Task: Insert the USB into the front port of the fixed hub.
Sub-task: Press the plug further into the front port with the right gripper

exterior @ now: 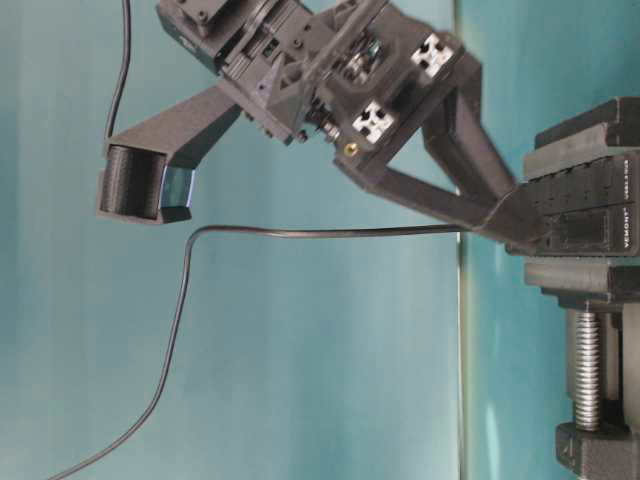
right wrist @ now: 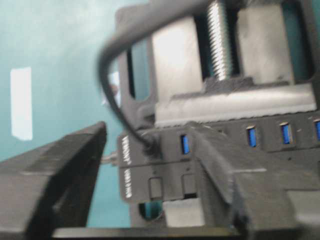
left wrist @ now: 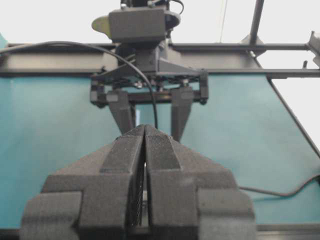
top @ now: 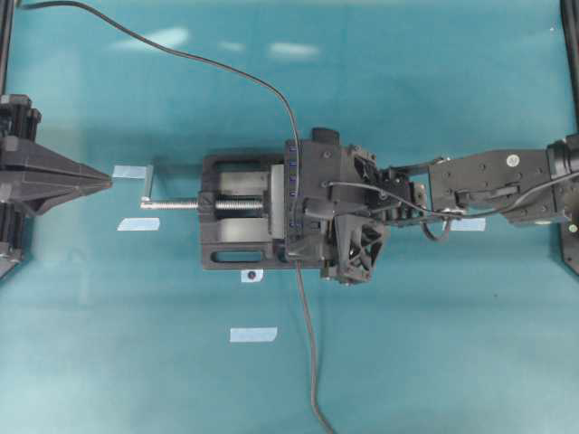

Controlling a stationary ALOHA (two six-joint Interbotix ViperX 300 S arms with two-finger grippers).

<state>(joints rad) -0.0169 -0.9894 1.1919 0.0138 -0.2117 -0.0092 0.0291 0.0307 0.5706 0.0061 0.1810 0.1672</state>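
Note:
The fixed hub (top: 292, 181) is a narrow black bar with blue slots, clamped in the vise. In the right wrist view the hub (right wrist: 170, 170) shows its labelled end. The USB (right wrist: 149, 145) stands at the end slot and looks seated there, though blur hides the joint. Its thin cable (top: 308, 344) runs over the hub and away to the back left. My right gripper (right wrist: 148, 132) is open and straddles that end. One finger (right wrist: 60, 170) is off the hub's end, and the other (right wrist: 225, 170) lies over the hub. Far to the left, my left gripper (top: 104, 181) is shut and empty.
The black vise (top: 231, 172) with its silver screw (top: 181, 204) holds the hub mid-table. A second dark cable (top: 181, 52) runs from the hub's near end toward the near table edge. Tape strips (top: 252, 334) lie on the teal table.

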